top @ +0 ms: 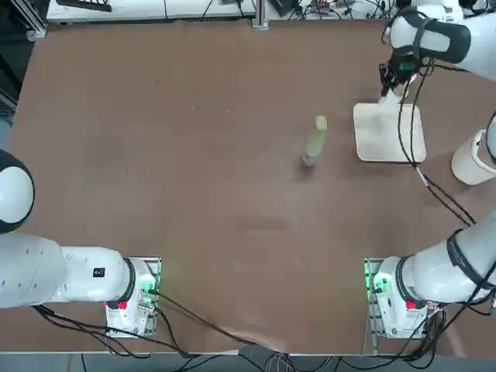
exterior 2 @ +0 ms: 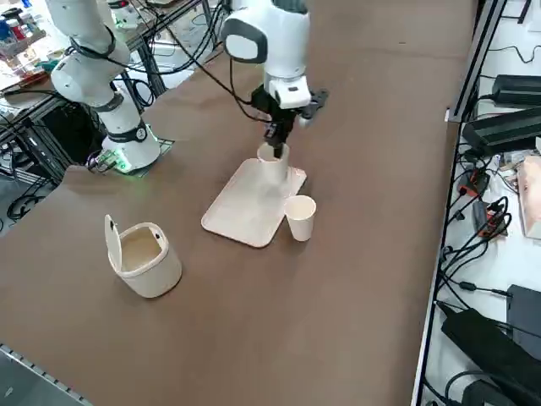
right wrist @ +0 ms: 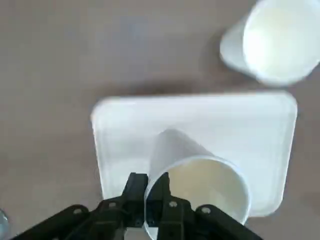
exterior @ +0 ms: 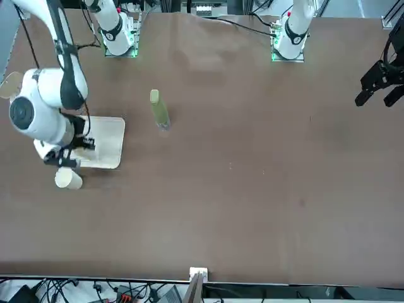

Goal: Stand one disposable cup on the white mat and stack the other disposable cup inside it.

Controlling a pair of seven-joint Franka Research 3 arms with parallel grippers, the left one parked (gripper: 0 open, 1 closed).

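My right gripper [exterior 2: 275,140] is shut on the rim of a white disposable cup [exterior 2: 271,157], one finger inside and one outside. The cup hangs upright over the far corner of the white mat [exterior 2: 245,211]; I cannot tell whether its base touches the mat. In the wrist view the fingers [right wrist: 137,186] pinch the cup [right wrist: 205,182] above the mat [right wrist: 195,125]. The second disposable cup [exterior 2: 300,217] stands upright on the table just off the mat's edge, and it also shows in the wrist view [right wrist: 275,40] and the front view [exterior: 68,179].
A round white bucket-like container [exterior 2: 144,258] with a raised lid stands on the table near the mat's other side. A tall slim green bottle [top: 315,142] stands toward the table's middle. The brown table [top: 194,194] is otherwise bare.
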